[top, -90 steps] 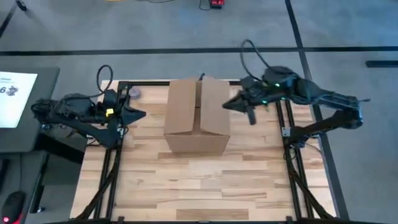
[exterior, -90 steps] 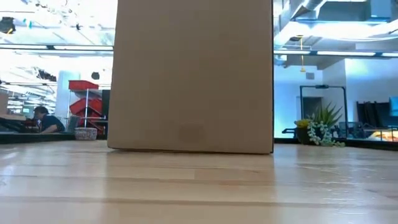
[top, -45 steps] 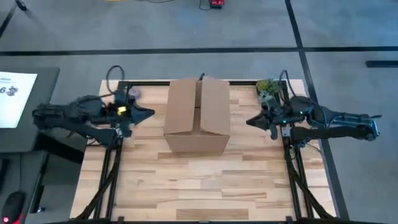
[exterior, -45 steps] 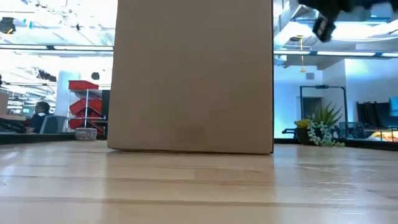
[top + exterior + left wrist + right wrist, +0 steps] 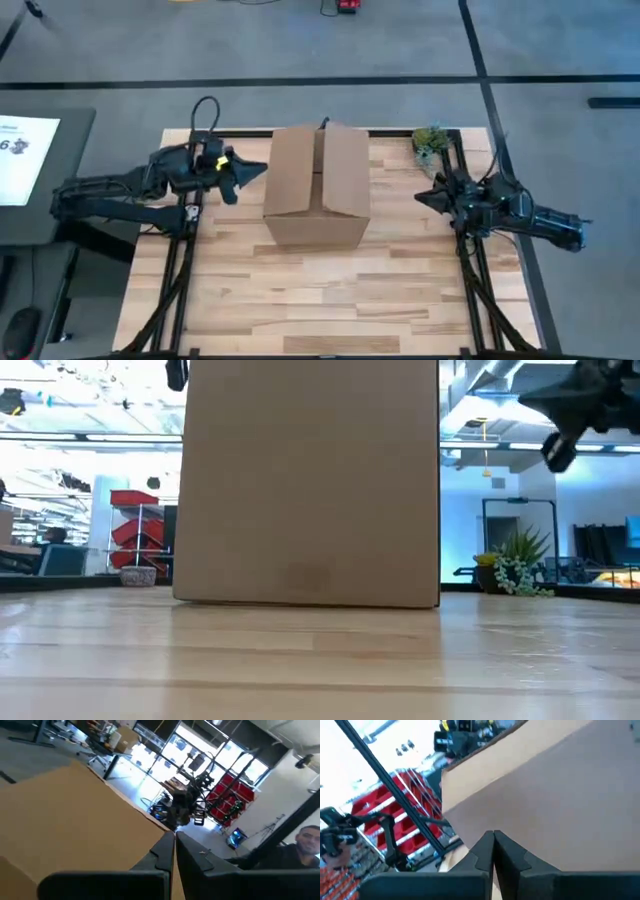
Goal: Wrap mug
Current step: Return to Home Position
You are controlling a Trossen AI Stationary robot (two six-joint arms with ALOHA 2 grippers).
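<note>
One cardboard box point(image 5: 318, 185) on the wooden table point(image 5: 330, 300), centre, toward the back edge. Top flaps down, with a gap between them along the middle. Low view: its plain front wall fills the middle and rests flat on the boards. The mug does not show in any view; with the flaps only partly open, the box's inside cannot be seen.

Left gripper point(image 5: 263, 169): raised, just beside the box's left top edge, tip pointing at it, not touching. Its wrist view looks across the box's top; fingers point(image 5: 162, 854) pressed together, nothing between them.

Right gripper point(image 5: 419, 198): over the table's right side, apart from the box, tip pointing toward it. Its wrist view faces the box's side; fingers point(image 5: 482, 854) pressed together, empty.

Potted plant point(image 5: 430, 140) at the back right corner. A person point(image 5: 306, 840) at the edge of the left wrist view, in the room beyond.
</note>
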